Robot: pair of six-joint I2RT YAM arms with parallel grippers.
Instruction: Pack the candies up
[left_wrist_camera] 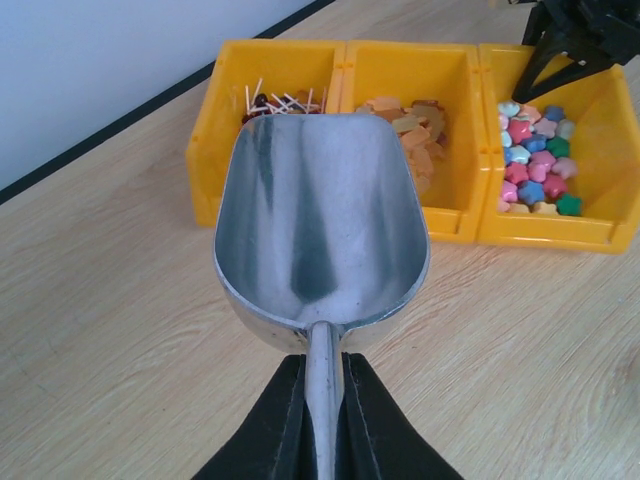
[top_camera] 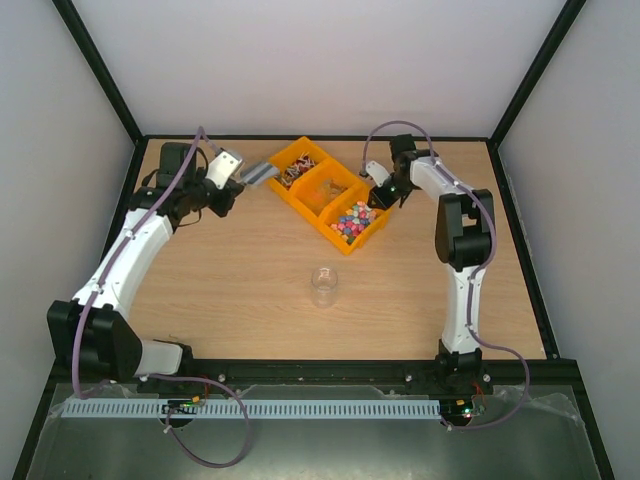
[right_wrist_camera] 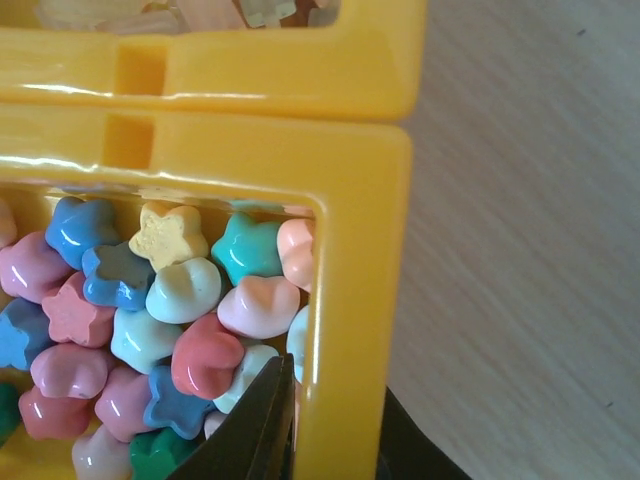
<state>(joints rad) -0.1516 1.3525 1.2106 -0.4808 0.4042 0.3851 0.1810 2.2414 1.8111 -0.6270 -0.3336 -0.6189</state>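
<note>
A clear cup (top_camera: 323, 287) stands nearer than the yellow bin (left_wrist_camera: 545, 232). The candies (right_wrist_camera: 200, 300) fill the bin's compartment closest to it: glossy pink, blue, white and green stars. Seemingly light, hard and slippery, they suit scooping, not pinching. The right tool (right_wrist_camera: 330, 420) clamps that compartment's wall; at the bin's far end the left tool (left_wrist_camera: 322, 368) grips a silver scoop (left_wrist_camera: 320, 220)

Overhead, two slim white arms: left arm (top_camera: 135, 245) at 9 o'clock, right arm (top_camera: 460, 305) at 3 o'clock. Each has chunky black joint housings (top_camera: 100, 345), a black base (top_camera: 455, 380) at 6 o'clock and a looping mauve-grey cable (top_camera: 400, 123). The left gripper (left_wrist_camera: 325, 365) has matte black, tapering fingers (left_wrist_camera: 265, 430).
</note>
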